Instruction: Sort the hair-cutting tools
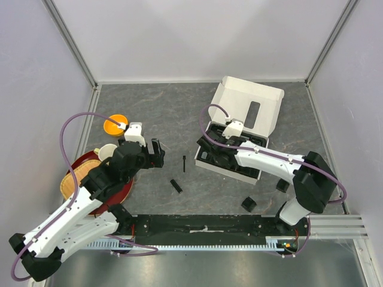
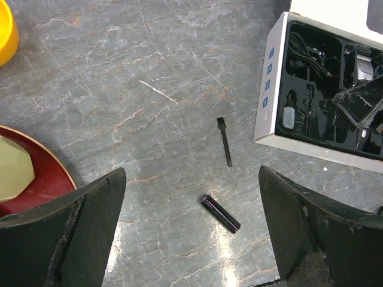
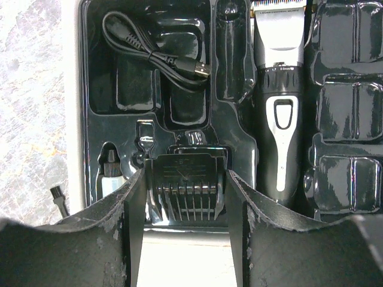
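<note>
My left arm is stretching from the near-left corner out over the gray table (image 1: 179,113) with its wrist tipped downward. My left gripper (image 1: 158,153) is hovering with its fingers (image 2: 66,233) spread wide and gripping nothing. The orange bowl (image 1: 115,125) and the red plate (image 2: 42,170) are sitting beside that arm, near the left wall.

Ahead of those open fingers, the thin black brush (image 2: 224,141) is lying flat on the table. Its long axis is running near to far, and its bristle end is pointing toward the far wall. Just nearer to me, the slim black piece (image 2: 220,213) is lying on a slant, from far-left to near-right.

Farther right, the white cardboard box (image 1: 248,104) is sitting with its lid open and the black tray (image 3: 353,89) showing inside. My right arm is folding back from its base and reaching leftward, with its wrist over the tray. In the tray, the tiny clear bottle (image 3: 109,176) is lying in a narrow slot, and the black cable (image 3: 155,48) is lying looped in the pocket beyond it.

My right gripper (image 3: 186,176) is pinching the guard comb (image 3: 187,188) from both sides, and the comb's teeth are pointing back toward my wrist. Just right of it, the hair clipper (image 3: 281,119) is lying in its slot. Its long axis is running parallel to my fingers, and its blade end is pointing away from me.

On the table near my right arm's base, a second guard comb (image 1: 249,204) and a third guard comb (image 1: 282,186) are lying apart from each other.
</note>
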